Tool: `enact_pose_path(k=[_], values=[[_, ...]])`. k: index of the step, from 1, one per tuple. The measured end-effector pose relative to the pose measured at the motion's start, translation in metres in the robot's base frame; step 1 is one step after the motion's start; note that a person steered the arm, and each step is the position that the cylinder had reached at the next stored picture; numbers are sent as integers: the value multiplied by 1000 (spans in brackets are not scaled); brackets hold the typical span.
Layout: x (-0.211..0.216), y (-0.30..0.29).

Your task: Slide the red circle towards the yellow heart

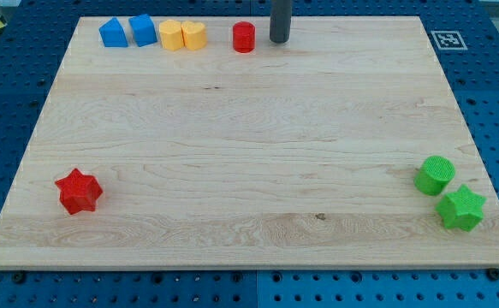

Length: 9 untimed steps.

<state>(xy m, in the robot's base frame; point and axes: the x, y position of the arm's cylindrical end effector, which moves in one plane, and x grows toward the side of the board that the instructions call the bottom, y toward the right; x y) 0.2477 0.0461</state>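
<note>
The red circle [244, 37] stands near the view's top edge of the wooden board [249, 145], a little left of centre. The yellow heart [194, 35] stands to its left, with a gap between them, touching a yellow hexagon block [171, 35]. My tip [279, 40] is just to the right of the red circle, with a small gap between them, on the side away from the heart.
Two blue blocks [112, 32] [142, 30] stand left of the yellow ones at the top. A red star [79, 191] lies at the bottom left. A green circle [435, 175] and a green star [460, 208] lie at the bottom right.
</note>
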Motion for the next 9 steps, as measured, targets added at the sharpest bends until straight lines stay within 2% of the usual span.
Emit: enact_pose_path(k=[3, 7, 9], values=[[3, -2], [5, -51], [94, -36]])
